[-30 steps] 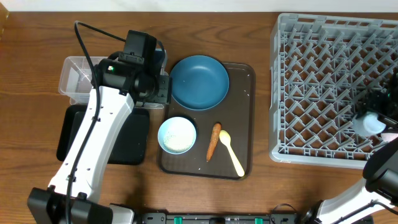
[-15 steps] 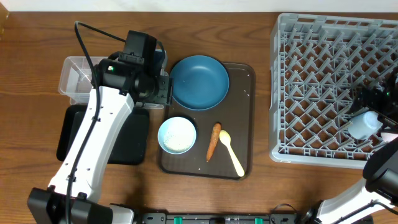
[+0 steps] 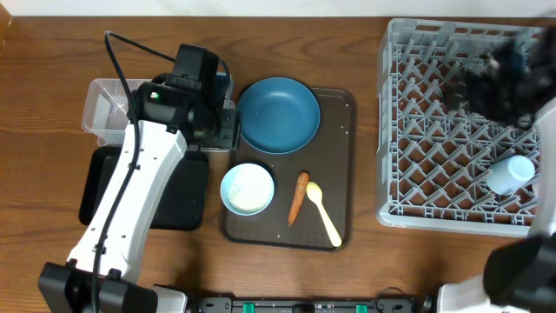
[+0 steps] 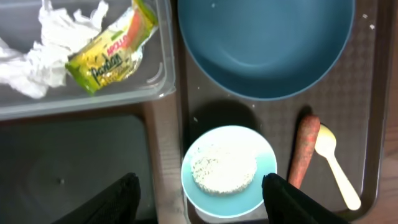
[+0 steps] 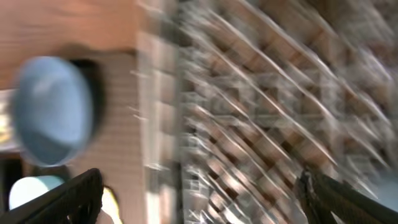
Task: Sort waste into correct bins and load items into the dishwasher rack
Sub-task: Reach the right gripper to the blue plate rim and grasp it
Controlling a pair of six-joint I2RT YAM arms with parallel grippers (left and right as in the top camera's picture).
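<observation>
Overhead rack (image 3: 452,122): cup (image 3: 511,172) lying inside, front right part.
Left tool (image 4: 202,194): part open, empty, left of rack.
Right tool (image 5: 202,199): spread wide, empty, over rack.

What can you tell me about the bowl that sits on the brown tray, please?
The bowl is round and shallow, pale blue-white, and smooth like plastic or glazed ware. It stands upright on the brown tray, near the tray's left corner on the robot's side, just below the dark blue plate. A flat patch of white rice lies in its middle. The carrot lies apart to its right; nothing else touches it.
</observation>
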